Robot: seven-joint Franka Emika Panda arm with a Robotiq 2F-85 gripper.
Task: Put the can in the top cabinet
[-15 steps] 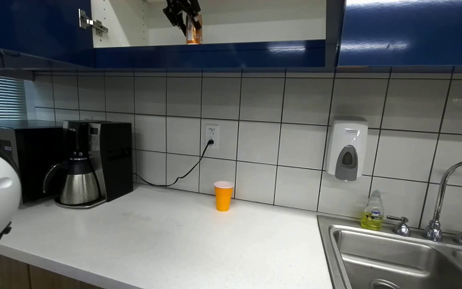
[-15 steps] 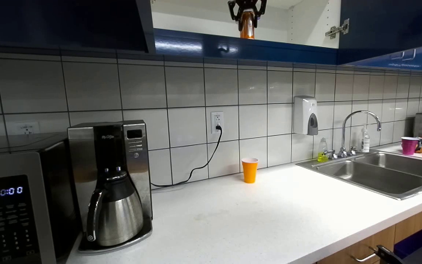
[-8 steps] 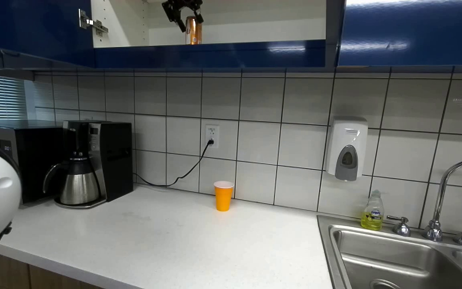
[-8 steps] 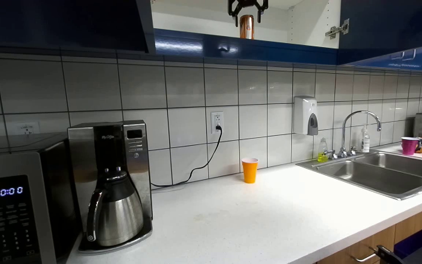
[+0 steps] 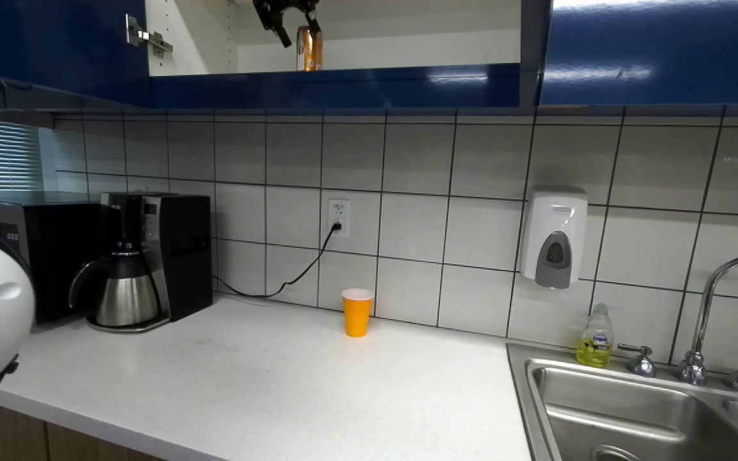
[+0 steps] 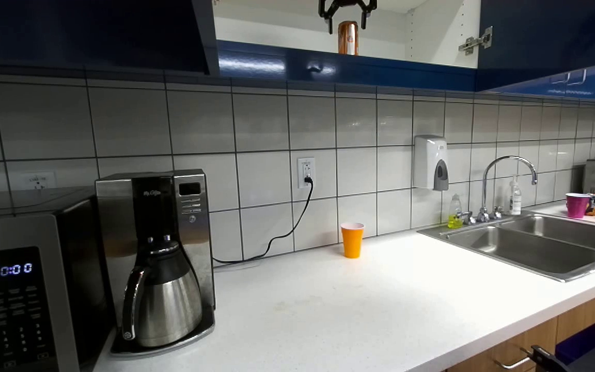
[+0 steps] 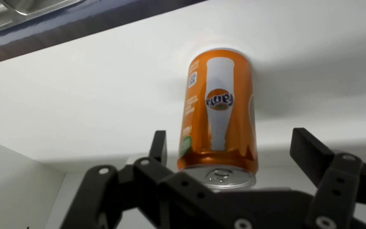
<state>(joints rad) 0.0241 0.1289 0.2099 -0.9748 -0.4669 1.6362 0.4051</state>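
The can (image 7: 221,111), orange with a Fanta logo and a metallic top, stands upright on the pale floor of the top cabinet (image 5: 420,38). It also shows just behind the cabinet's blue front edge in both exterior views, as the can (image 5: 309,51) and the can (image 6: 348,39). My gripper (image 7: 230,138) is open, with a gap between the can's sides and each finger. From outside, the gripper (image 6: 347,27) hangs at the height of the can's top and above, its upper part cut off by the frame.
An open blue door (image 5: 49,45) hangs at the side of the cabinet opening. Below, an orange cup (image 5: 357,314), a coffee maker (image 6: 155,258) and a microwave (image 6: 24,289) stand on the white counter. A soap dispenser (image 5: 555,237) is on the wall near the sink (image 6: 530,243).
The fingers were closed around the can a second ago and have opened. My gripper has risen in both exterior views, while the can has stayed standing in place.
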